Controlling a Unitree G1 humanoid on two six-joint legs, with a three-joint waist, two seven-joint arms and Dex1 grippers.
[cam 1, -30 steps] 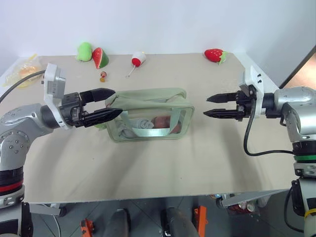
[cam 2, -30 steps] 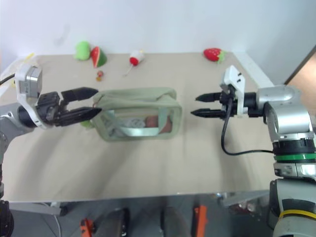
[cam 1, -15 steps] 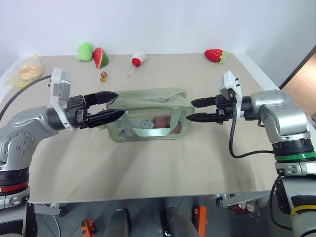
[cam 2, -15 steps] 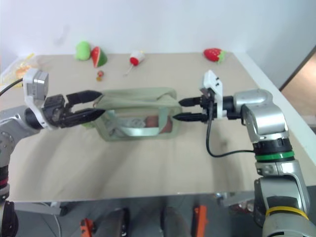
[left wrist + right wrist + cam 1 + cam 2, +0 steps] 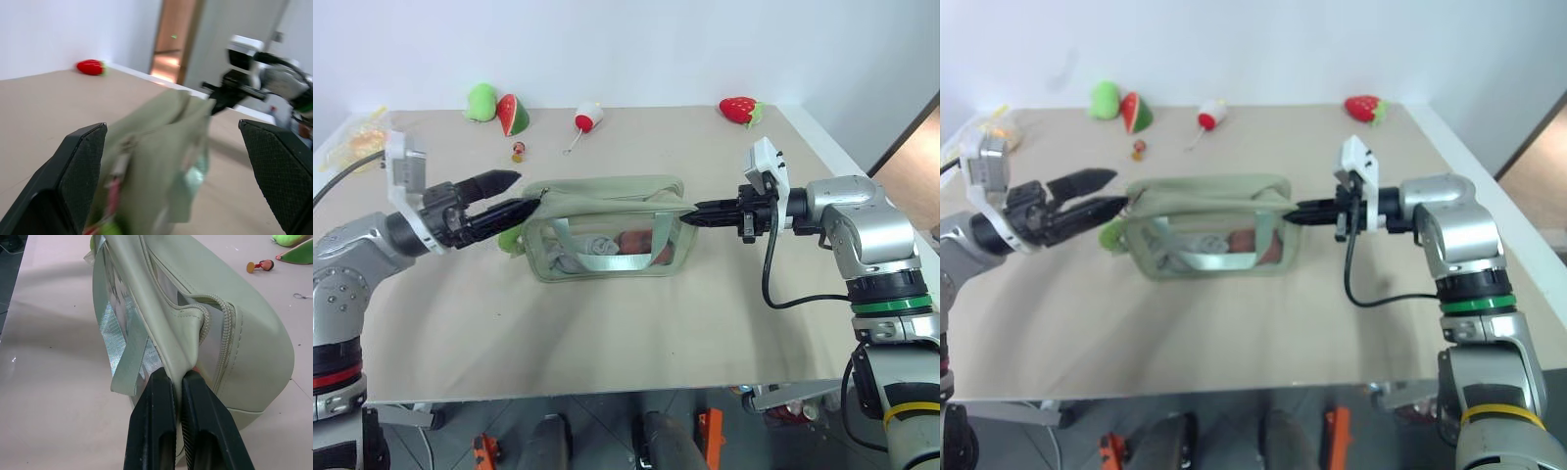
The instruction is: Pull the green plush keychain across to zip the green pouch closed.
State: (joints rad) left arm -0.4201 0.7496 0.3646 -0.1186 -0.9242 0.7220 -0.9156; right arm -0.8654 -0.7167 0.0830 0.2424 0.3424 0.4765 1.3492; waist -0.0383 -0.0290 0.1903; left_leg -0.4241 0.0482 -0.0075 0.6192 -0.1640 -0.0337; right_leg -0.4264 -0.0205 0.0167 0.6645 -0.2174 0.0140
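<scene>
Right pincer (image 5: 178, 382) clamped tight on a fold of fabric at the green pouch (image 5: 607, 225) end, 3 o'clock side, pointing across toward the left arm. Left pincer (image 5: 509, 196) wide apart at the pouch's 9 o'clock end, fingers straddling that end with nothing gripped (left wrist view: pouch fabric sits between the two fingers, contact unclear). Green plush keychain (image 5: 513, 241) hangs at the pouch's 9 o'clock end, just below the left pincer tips, lime green with a bit of red-pink trim. Pouch sits mid-surface (image 5: 607, 333), clear front panel facing the robot, strap across the front, zipper running along the top. Further out toward 12 o'clock: green plush blob (image 5: 481, 101) touching a watermelon slice toy (image 5: 513, 115), a red-and-white plush (image 5: 588, 117), a strawberry plush (image 5: 739, 110).
</scene>
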